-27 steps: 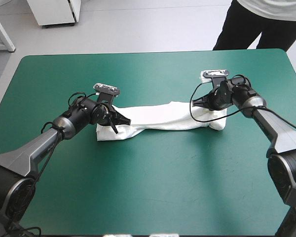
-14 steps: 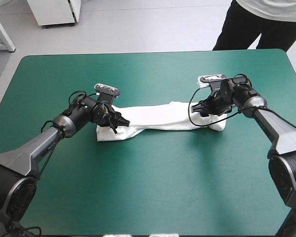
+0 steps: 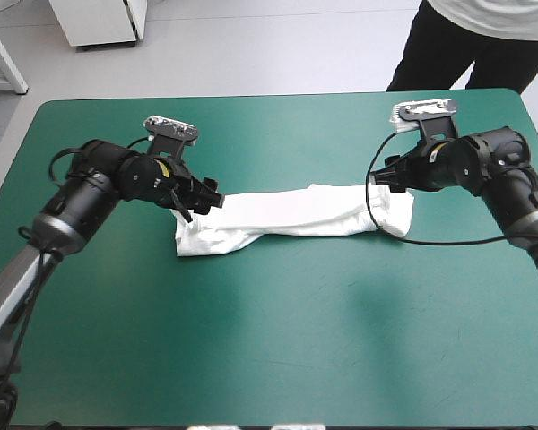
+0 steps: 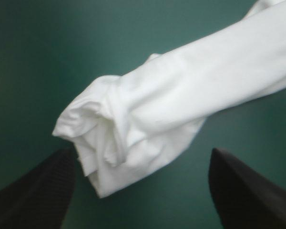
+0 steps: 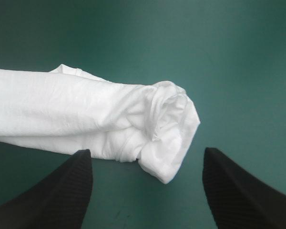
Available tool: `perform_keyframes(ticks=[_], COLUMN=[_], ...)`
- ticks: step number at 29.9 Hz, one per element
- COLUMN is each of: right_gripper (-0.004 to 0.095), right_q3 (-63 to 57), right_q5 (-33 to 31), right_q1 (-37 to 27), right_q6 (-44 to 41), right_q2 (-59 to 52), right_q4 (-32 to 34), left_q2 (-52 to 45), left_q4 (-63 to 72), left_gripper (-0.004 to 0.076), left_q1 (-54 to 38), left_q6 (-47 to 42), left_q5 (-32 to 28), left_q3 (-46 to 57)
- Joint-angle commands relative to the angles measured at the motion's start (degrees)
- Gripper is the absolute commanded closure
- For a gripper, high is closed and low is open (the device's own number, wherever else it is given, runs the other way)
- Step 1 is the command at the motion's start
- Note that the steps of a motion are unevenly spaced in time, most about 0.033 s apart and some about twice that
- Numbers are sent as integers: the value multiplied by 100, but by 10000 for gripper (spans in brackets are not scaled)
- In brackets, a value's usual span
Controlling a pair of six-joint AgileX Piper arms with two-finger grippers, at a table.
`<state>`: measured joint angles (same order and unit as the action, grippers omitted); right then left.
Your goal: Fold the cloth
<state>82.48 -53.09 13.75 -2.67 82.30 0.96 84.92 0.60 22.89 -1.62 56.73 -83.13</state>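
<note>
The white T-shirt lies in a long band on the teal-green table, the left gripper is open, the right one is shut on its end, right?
No, the right gripper is open too: the right wrist view shows its black fingers apart, the end of the T-shirt ahead of them, ungripped. The long band on the table and the open left gripper are right.

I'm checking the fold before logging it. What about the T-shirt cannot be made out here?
High view: the left pincer covers part of the T-shirt's left end.
Left wrist view: the T-shirt runs past the picture's edge, its other end cut off; its folds are blurred.
Right wrist view: cut off likewise.
All views: sleeves and inner layers, hidden under the outer cloth.
</note>
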Motion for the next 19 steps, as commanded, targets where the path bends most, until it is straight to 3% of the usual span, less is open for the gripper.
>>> perform_keyframes(ticks=[1, 3, 4, 9, 15, 19], right_gripper=[273, 273, 273, 273, 273, 273], right_q3=[185, 185, 185, 185, 185, 185], right_q5=[-79, -285, -416, -808, -672, -562], right_q1=[-37, -37, -37, -512, -1278, -1405], right_q6=[-267, -442, -543, -684, -483, -324], right_q2=[-532, -642, -694, -845, -812, -685], right_q4=[356, 568, 691, 689, 67, -96], left_q2=[-480, -525, -525, -271, 511, 1037], left_q4=[1061, 1604, 1927, 2837, 3327, 3437], left_gripper=[437, 666, 727, 734, 734, 734], left_q1=[42, 42, 42, 42, 42, 106], left_q6=[671, 1175, 1504, 2102, 2586, 2730], left_q5=[-92, -92, -92, -250, -369, -609], left_q3=[-374, -433, -459, -471, -471, -471])
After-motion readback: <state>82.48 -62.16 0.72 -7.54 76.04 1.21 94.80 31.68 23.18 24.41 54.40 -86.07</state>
